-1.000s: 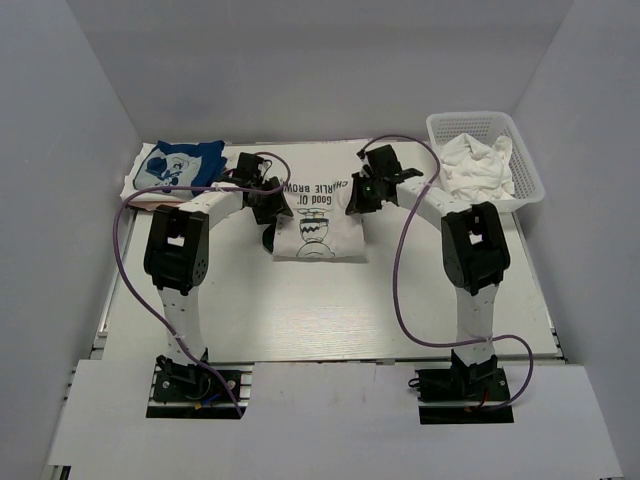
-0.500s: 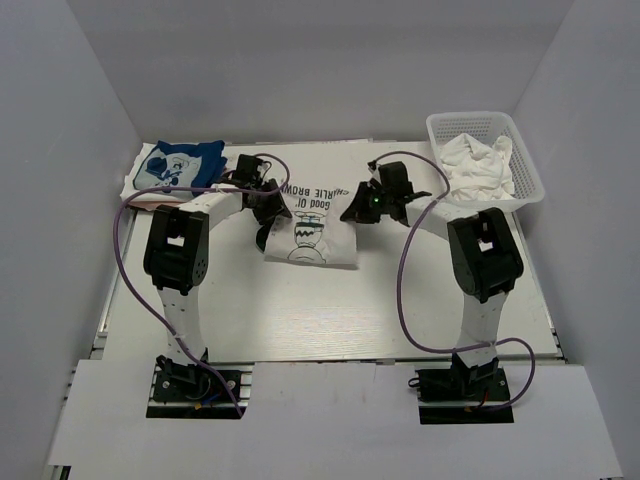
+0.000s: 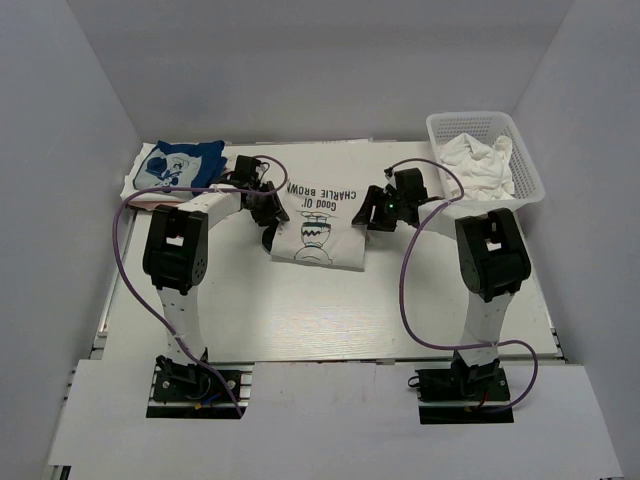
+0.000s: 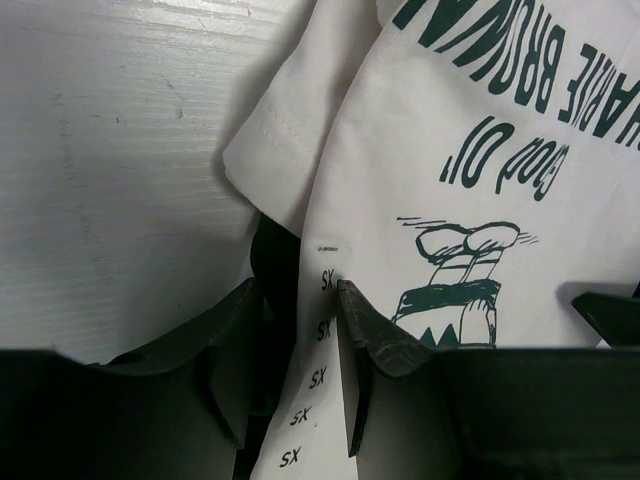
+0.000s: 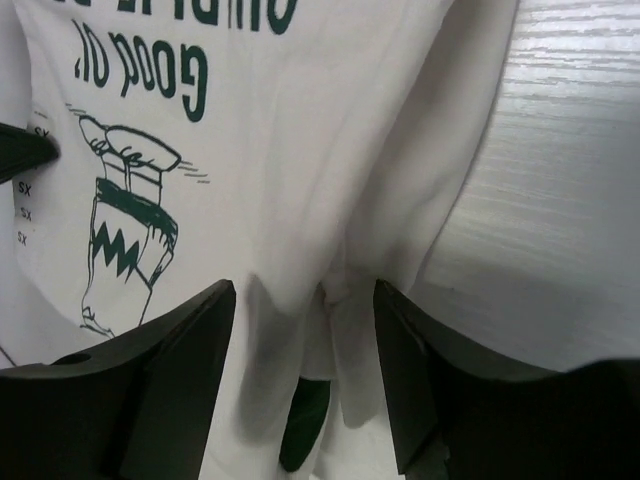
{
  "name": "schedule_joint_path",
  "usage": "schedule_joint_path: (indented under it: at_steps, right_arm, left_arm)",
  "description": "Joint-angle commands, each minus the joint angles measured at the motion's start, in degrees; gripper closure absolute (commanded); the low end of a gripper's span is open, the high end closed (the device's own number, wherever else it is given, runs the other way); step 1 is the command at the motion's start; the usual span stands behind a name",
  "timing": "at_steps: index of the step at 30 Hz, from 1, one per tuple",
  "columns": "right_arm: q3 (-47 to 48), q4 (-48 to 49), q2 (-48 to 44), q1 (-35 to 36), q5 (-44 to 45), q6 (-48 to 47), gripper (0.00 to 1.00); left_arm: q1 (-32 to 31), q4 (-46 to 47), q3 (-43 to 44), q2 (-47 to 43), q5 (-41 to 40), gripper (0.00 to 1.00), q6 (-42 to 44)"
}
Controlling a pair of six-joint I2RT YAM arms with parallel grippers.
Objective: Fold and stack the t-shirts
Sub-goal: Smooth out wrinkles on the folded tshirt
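The white Charlie Brown t-shirt (image 3: 318, 228) lies folded mid-table, print up. My left gripper (image 3: 271, 216) sits at its left edge. In the left wrist view my left gripper (image 4: 295, 288) is partly open at that edge, with dark fabric and a white "SX" size strip (image 4: 322, 330) filling the gap. At the shirt's right edge my right gripper (image 3: 364, 214) is open. The right wrist view has the right gripper (image 5: 303, 290) astride a bunched white fold (image 5: 335, 290), apart from both fingers. A folded white-and-blue t-shirt (image 3: 178, 165) lies at the back left.
A white basket (image 3: 530, 175) at the back right holds crumpled white cloth (image 3: 478, 165). Purple cables loop beside both arms. Grey walls close in the table on three sides.
My right gripper has opened and let go of the shirt's right edge after moving right. The shirt shifted left, then settled back. My left jaws have narrowed on the left edge.
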Motion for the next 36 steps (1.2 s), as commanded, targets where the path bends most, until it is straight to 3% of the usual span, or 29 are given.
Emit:
schedule_joint_path:
  at_steps: [1, 4, 13, 15, 17, 18, 20, 21, 23, 31, 34, 36]
  right_arm:
    - [1.8, -3.5, -5.8, 0.5, 3.6, -4.4, 0.34]
    - [4.5, -8.5, -3.7, 1.1, 6.9, -5.8, 0.33]
    - [4.0, -6.6, -1.7, 1.5, 4.1, -7.3, 0.29]
    - [5.2, -7.0, -0.6, 2.0, 3.5, -7.3, 0.37]
    - [6.3, -7.5, 0.3, 2.3, 2.7, -7.1, 0.54]
    - [6.4, -7.2, 0.2, 2.2, 1.7, -6.6, 0.67]
    - [6.8, -5.8, 0.1, 2.2, 0.7, -5.8, 0.77]
    - [7.0, -5.9, 0.1, 2.2, 0.2, -5.2, 0.91]
    - [7.9, -6.3, -0.2, 2.3, 0.2, -4.6, 1.0]
    - [10.9, -8.9, -3.6, 3.4, 3.6, -4.6, 1.0]
    - [9.7, -5.3, -4.1, 3.6, 1.9, -4.4, 1.0]
    - [7.0, 2.0, -4.3, 3.8, -0.5, -4.0, 1.0]
  left_arm:
    - [0.2, -0.1, 0.7, -1.3, -0.3, 0.54, 0.1]
    - [0.2, -0.1, 0.7, -1.3, -0.3, 0.56, 0.1]
    - [0.2, -0.1, 0.2, -1.3, -0.3, 0.59, 0.1]
    - [0.2, -0.1, 0.2, -0.7, -0.3, 0.59, 0.1]
    - [0.2, -0.1, 0.7, -0.1, -0.3, 0.6, 0.1]
    - [0.2, -0.1, 1.2, -0.1, 0.3, 0.6, 0.1]
    - [0.2, -0.1, 1.2, 0.5, 0.3, 0.61, 0.1]
    - [0.2, -0.7, 1.7, 0.5, 0.3, 0.61, 0.1]
    - [0.2, -0.7, 1.7, 0.5, 0.3, 0.62, 0.1]
    - [0.2, -0.7, 2.3, 0.5, 0.8, 0.65, 0.1]
    - [0.2, -0.7, 2.3, 1.0, 1.3, 0.67, -0.5]
    - [0.2, -0.7, 2.3, 1.5, 2.0, 0.68, -0.5]
